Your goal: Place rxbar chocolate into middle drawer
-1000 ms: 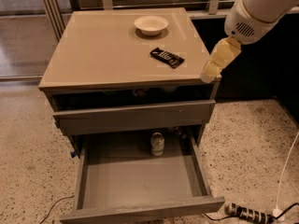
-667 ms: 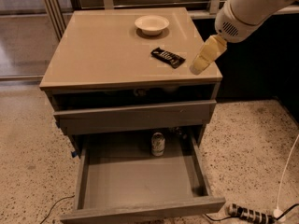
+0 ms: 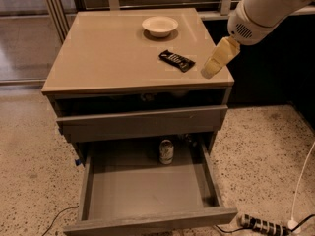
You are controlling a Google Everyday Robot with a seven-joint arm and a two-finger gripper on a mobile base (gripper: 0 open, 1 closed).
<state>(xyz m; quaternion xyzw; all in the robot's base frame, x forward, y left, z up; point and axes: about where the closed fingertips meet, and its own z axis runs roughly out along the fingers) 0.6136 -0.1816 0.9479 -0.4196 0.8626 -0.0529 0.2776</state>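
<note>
The rxbar chocolate lies flat on the tan cabinet top, right of centre, black wrapper with white lettering. My gripper hangs from the white arm just right of the bar, well above the top's right edge, not touching the bar. The middle drawer is pulled far out at the bottom of the view, a grey tray with thin side walls. A small upright can stands at its back.
A white bowl sits at the back of the cabinet top. Another grey drawer above the open one is slightly ajar. A power strip and cables lie on the speckled floor at the right.
The gripper has moved a little left, to just beside the bar. The bar, bowl and drawers have not moved.
</note>
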